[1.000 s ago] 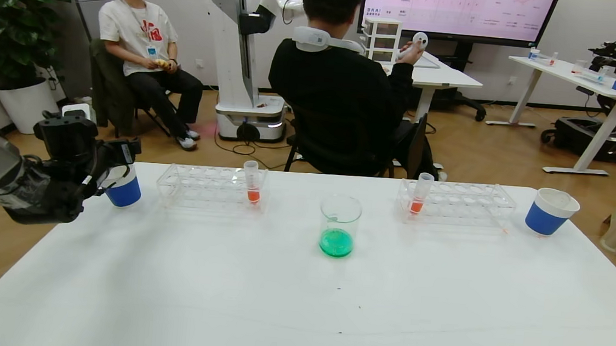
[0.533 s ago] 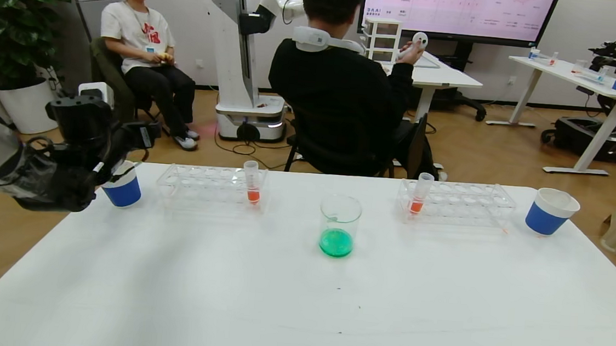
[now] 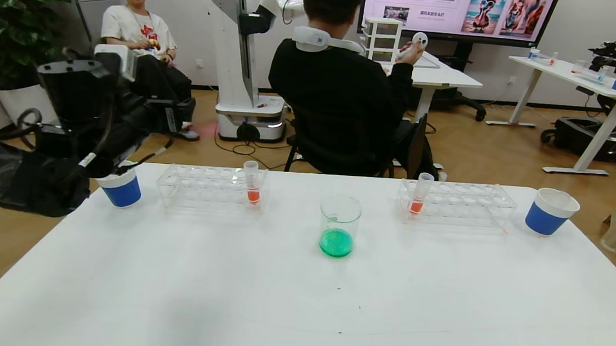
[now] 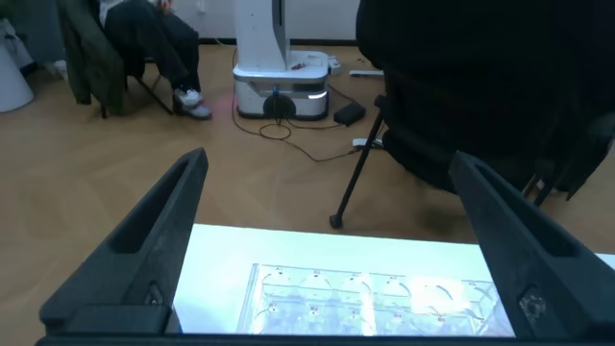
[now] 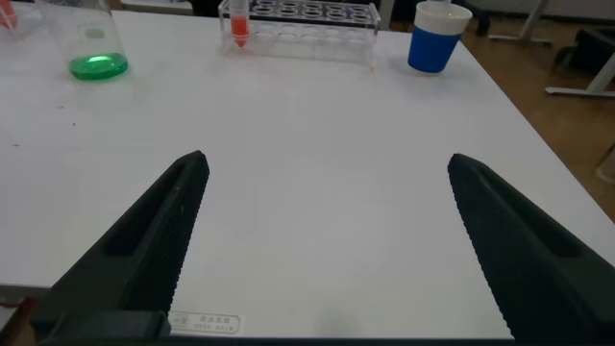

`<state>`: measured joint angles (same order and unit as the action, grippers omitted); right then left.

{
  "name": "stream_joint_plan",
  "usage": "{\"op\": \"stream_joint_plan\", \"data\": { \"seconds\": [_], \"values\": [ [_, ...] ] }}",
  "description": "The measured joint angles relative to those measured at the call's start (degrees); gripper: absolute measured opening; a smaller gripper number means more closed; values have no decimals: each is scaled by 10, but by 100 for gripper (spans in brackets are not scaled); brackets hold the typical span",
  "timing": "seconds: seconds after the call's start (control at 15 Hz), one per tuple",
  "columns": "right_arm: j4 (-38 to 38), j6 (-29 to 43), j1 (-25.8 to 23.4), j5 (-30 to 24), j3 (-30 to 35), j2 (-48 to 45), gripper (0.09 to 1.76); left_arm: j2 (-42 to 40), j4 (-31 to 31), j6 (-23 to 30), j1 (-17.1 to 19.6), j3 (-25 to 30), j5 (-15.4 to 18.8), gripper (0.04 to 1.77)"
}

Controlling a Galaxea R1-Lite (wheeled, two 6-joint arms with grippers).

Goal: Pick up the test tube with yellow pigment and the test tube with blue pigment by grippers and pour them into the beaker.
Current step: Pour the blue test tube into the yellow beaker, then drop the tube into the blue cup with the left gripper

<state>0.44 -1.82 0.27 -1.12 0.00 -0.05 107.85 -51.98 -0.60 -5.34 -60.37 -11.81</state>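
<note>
- Since a second ago, my left gripper (image 3: 166,118) has risen from beside the left paper cup (image 3: 118,188) to well above it, left of the beaker (image 3: 339,226); its fingers (image 4: 144,255) stand wide apart, holding nothing.
- Just beside that cup, toward the beaker, I see the left rack (image 3: 210,187) with one orange-red tube (image 3: 252,182).
- Mid-table, the beaker stands upright with green liquid in its bottom.
- Right of the beaker sits the right rack (image 3: 457,203) with an orange-red tube (image 3: 420,193), then another cup (image 3: 550,212).
- My right gripper (image 5: 327,245) hovers over the table (image 3: 297,304) on the near side of the beaker, fingers spread and empty.
- I see no yellow or blue tube.
</note>
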Motion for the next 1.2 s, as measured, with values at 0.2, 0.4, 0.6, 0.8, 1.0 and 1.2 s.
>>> {"op": "stream_joint_plan", "data": {
  "seconds": [0.2, 0.4, 0.6, 0.8, 1.0, 1.2],
  "values": [
    [0, 0, 0, 0, 0, 0, 174, -80, 1, -22, 0, 45, 19, 175],
    [0, 0, 0, 0, 0, 0, 174, -172, 2, -28, 1, 105, 32, 175],
    [0, 0, 0, 0, 0, 0, 174, -270, 2, -46, 12, 173, 36, 175],
    [0, 0, 0, 0, 0, 0, 174, -370, 2, -52, 29, 249, 40, 175],
    [0, 0, 0, 0, 0, 0, 174, -476, 7, -55, 39, 324, 42, 175],
    [0, 0, 0, 0, 0, 0, 174, -601, 79, -69, 45, 384, 40, 175]
  ]
}}
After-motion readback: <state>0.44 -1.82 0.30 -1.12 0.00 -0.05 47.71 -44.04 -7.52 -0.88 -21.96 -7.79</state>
